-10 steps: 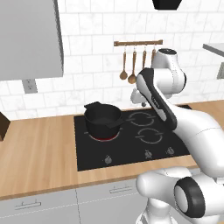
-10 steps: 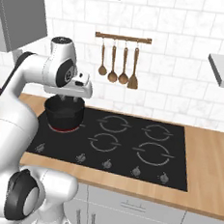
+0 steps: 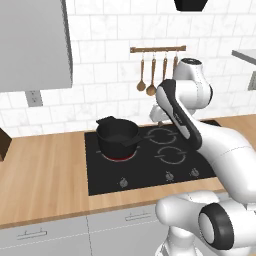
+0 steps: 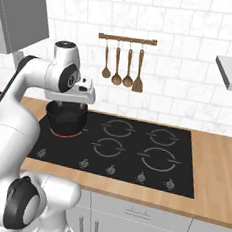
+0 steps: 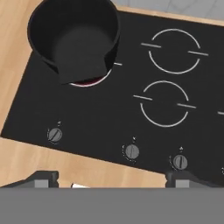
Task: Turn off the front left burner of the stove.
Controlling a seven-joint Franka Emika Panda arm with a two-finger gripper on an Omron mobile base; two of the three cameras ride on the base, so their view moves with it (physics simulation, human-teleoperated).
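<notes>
my pincer (image 5: 111,177) hangs w/ its tips wide apart, nothing btwn them, up above the front edge of the stove (image 5: 100,116); in the hand view the stove lies spread out below me, knob row nearest my tips; landmark = the black pot (image 5: 74,37); the front left burner (image 5: 89,82) sits right under the pot, only a red-glowing sliver of it peeking out at the pot's near side; pot covers most of the ring; same seen from the left base view, red arc (image 3: 119,157) under the pot (image 3: 117,136); from the right base view my hand (image 4: 74,96) is above the pot (image 4: 66,117), tips hidden there

what the move turns on: the far left knob (image 5: 54,134) lies toward me from the pot, near the stove's front left corner, just past the red ring; from my tips it's down and off to the left, nearer my left tip (image 5: 43,179) than my right; two more knobs (image 5: 131,151) (image 5: 180,162) run off to the right of it along the front edge; i judge the left one most likely runs this burner, can't read its marking tho; no long axis to line up w/, knob's round w/ a small pointer; next i reckon drop low and slide left until the tips straddle it, staying clear of the pot wall
</notes>
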